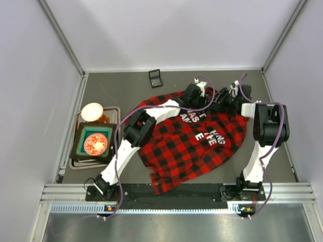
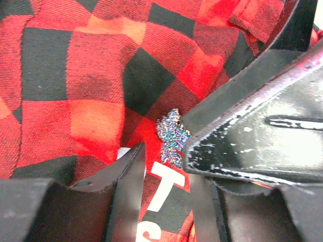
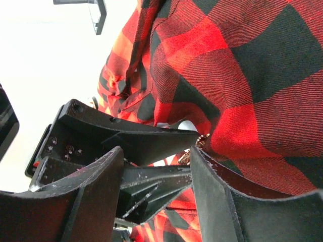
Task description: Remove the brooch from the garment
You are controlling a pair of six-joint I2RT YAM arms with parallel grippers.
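Left wrist view: glittery snowflake brooch (image 2: 171, 137) on red-black plaid garment (image 2: 75, 101), both arms' jaws spread apart.

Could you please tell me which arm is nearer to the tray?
Left. The left arm runs close beside the tray; the right arm stands across the shirt from it.

brooch (image 2: 170, 135) partly hidden, garment (image 2: 75, 91) cropped
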